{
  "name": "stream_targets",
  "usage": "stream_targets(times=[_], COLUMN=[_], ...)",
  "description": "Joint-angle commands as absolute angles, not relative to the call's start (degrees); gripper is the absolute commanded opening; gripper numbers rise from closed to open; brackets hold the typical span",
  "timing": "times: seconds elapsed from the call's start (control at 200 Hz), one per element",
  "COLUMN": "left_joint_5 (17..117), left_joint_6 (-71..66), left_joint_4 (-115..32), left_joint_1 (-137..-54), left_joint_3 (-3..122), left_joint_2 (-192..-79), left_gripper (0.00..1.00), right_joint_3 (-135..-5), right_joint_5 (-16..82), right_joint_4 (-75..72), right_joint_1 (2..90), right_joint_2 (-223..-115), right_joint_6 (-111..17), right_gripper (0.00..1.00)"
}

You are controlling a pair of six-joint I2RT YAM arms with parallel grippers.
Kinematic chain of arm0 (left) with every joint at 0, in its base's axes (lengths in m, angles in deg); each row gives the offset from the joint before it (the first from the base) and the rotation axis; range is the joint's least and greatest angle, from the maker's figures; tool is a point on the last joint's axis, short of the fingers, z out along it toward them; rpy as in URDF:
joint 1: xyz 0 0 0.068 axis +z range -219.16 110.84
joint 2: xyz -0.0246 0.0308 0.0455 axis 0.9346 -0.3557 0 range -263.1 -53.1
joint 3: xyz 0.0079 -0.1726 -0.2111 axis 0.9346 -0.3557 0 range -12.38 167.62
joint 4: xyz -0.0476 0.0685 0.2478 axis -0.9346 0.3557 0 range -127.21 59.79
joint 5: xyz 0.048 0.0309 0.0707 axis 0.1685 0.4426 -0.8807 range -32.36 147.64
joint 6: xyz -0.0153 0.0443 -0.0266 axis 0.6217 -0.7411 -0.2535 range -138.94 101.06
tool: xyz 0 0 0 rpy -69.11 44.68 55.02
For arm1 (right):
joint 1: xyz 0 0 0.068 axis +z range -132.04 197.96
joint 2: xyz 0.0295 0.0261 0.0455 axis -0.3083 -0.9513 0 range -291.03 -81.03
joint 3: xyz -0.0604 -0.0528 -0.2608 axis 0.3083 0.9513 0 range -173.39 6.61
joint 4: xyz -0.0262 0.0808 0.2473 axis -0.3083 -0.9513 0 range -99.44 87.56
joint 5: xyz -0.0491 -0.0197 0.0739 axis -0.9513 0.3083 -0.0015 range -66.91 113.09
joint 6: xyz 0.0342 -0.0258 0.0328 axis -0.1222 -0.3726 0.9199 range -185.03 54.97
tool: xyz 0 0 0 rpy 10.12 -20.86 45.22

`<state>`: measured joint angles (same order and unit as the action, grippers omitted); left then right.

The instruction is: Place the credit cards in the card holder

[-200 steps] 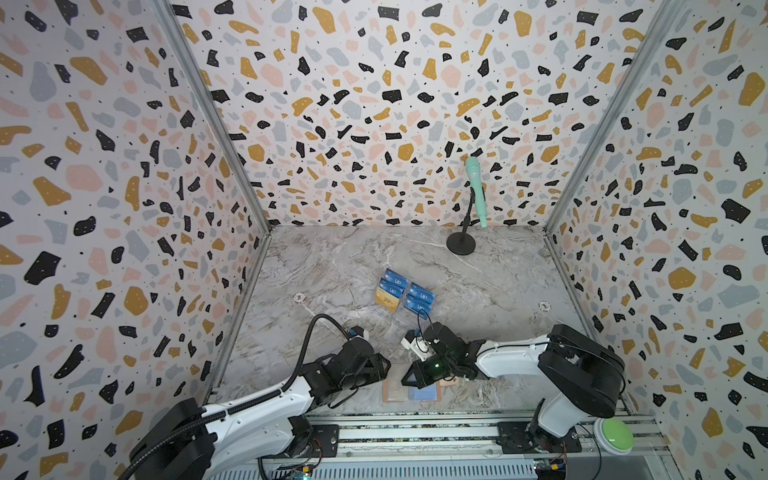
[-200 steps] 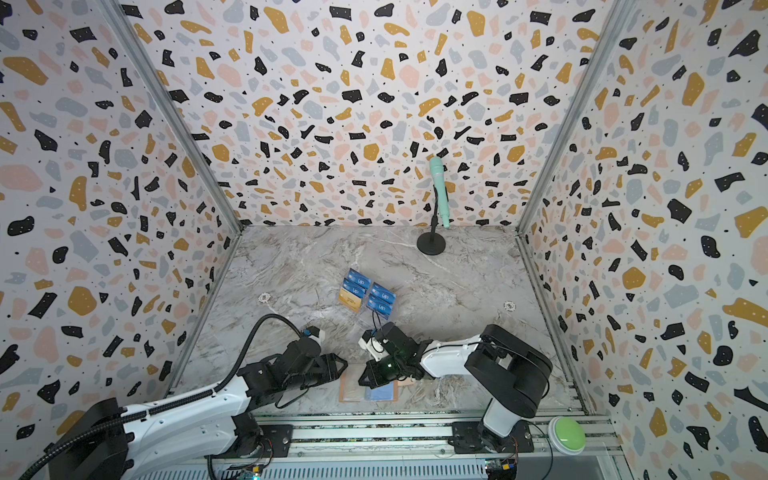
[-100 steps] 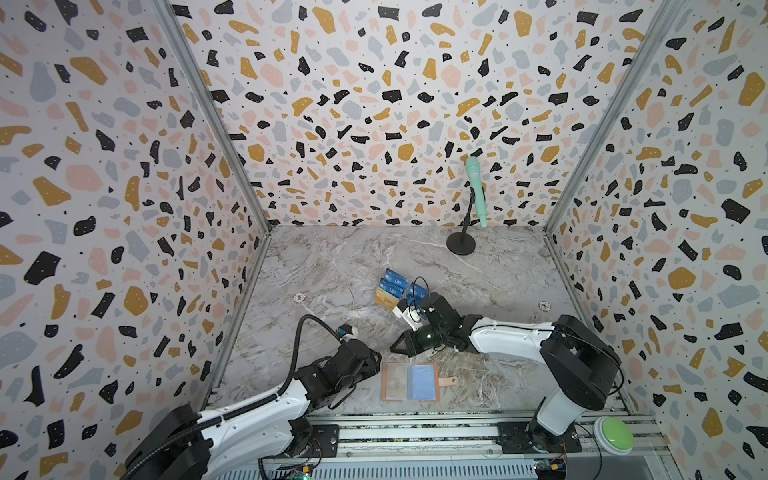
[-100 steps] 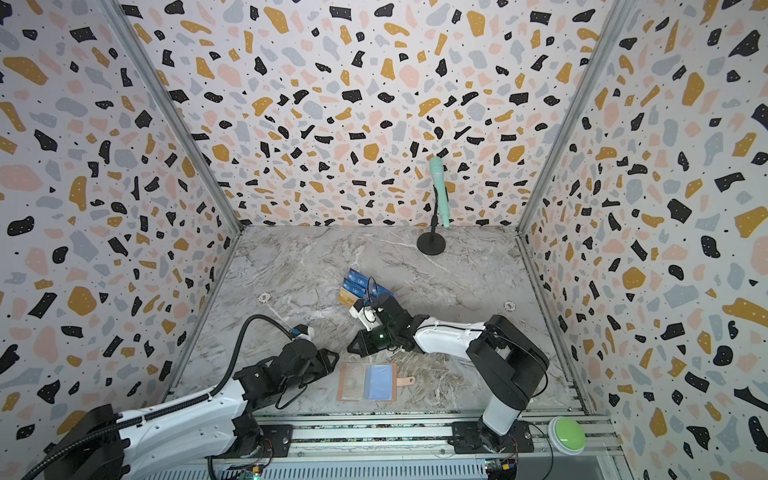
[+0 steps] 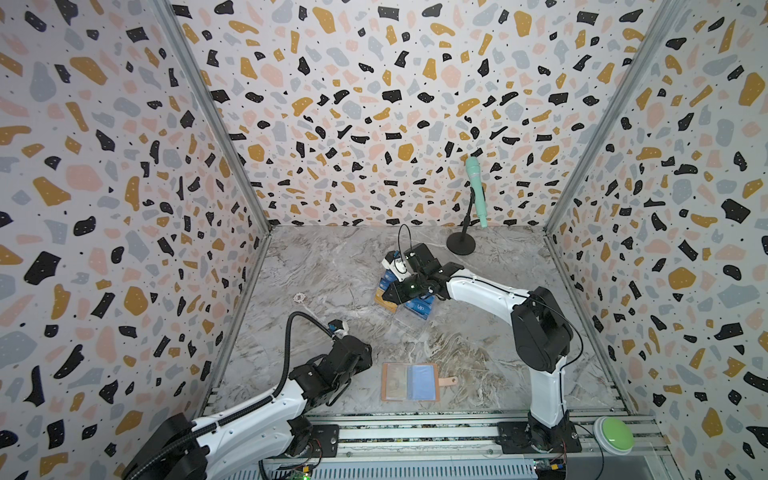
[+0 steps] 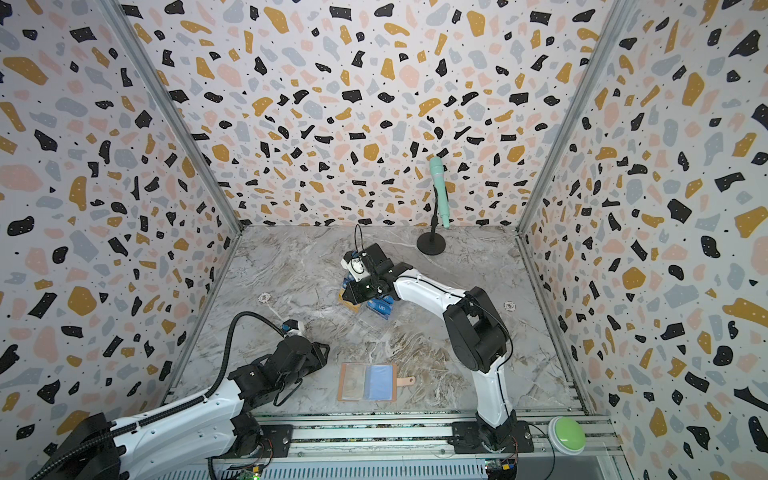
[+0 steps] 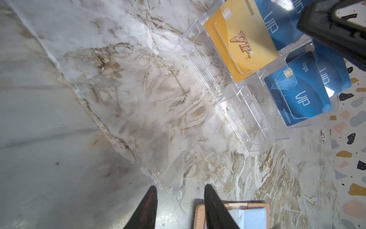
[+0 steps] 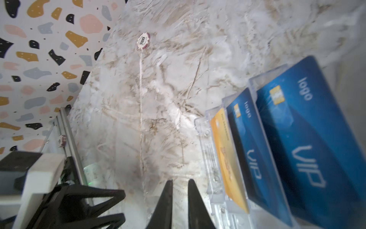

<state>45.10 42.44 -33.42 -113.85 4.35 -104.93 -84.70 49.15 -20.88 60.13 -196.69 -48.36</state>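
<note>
The card holder [image 5: 392, 382] lies open near the front edge in both top views, a blue card [image 5: 422, 381] in its right sleeve. More credit cards, blue [image 7: 297, 93] and gold [image 7: 241, 43], stand in a clear acrylic stand [image 7: 243, 119] mid-table. My right gripper [image 8: 180, 181] hovers beside the stand's gold card [image 8: 227, 158], jaws slightly open with nothing between them. My left gripper [image 7: 180, 186] is open and empty just left of the card holder [image 7: 200, 210], with its fingers clear of the holder's edge.
A mint microphone [image 5: 473, 191] on a black stand is at the back right. A poker chip [image 5: 299, 297] lies left of the acrylic stand, and another chip [image 6: 509, 306] near the right wall. A green button [image 5: 614, 430] sits on the front rail.
My right gripper has left the card holder, with the blue card staying in it, and has moved back to the acrylic stand, its jaws parting a little. My left gripper has drawn back leftward.
</note>
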Motion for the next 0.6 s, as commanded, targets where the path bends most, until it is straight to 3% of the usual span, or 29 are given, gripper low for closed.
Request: stream_targets(times=[0.0,0.335,0.596], left_joint_5=[45.23,45.94,46.38], left_joint_6=[41.44,40.66,40.56], left_joint_4=[-35.27,-36.54,-37.27], left_joint_1=[-113.37,-112.58,-111.92], left_joint_3=[3.45,2.07,1.43], left_joint_2=[-103.51,-102.56,-102.6], left_gripper=[0.42,0.44,0.44], right_joint_3=[-90.74,-102.15,-104.57], right_joint_5=[44.18,38.6,39.83], right_joint_4=[-28.03,-37.78,-39.53], right_joint_1=[60.15,59.97,60.19], right_joint_2=[-198.09,-206.1,-208.43], right_joint_6=[-52.04,-55.32,-56.03], right_gripper=[0.2,0.24,0.24])
